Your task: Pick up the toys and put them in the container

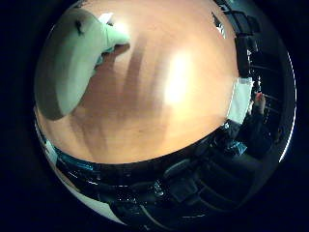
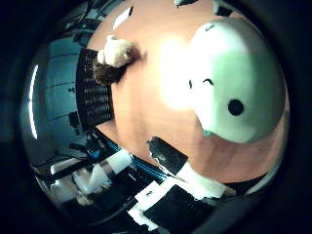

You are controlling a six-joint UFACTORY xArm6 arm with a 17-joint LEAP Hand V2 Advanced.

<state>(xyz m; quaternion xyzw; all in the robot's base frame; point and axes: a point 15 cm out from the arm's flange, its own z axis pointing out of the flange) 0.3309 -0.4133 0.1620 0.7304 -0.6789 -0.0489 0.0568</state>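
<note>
A big pale green and white plush toy (image 2: 229,83) with a black eye and a small smile lies on the wooden table (image 2: 146,97), close to the palm. The little finger side palm view shows it (image 1: 82,48) lying on the table (image 1: 164,87). A small beige plush toy (image 2: 117,49) lies at the table's far edge with a dark brown one (image 2: 105,72) against it. A dark ribbed container (image 2: 96,99) stands beside them. My right hand (image 2: 180,175) hovers over the table next to the big toy, fingers relaxed, holding nothing.
Dark furniture and equipment (image 1: 246,58) stand past the table's far edge. Beyond the container there is a grey floor and wall (image 2: 54,88).
</note>
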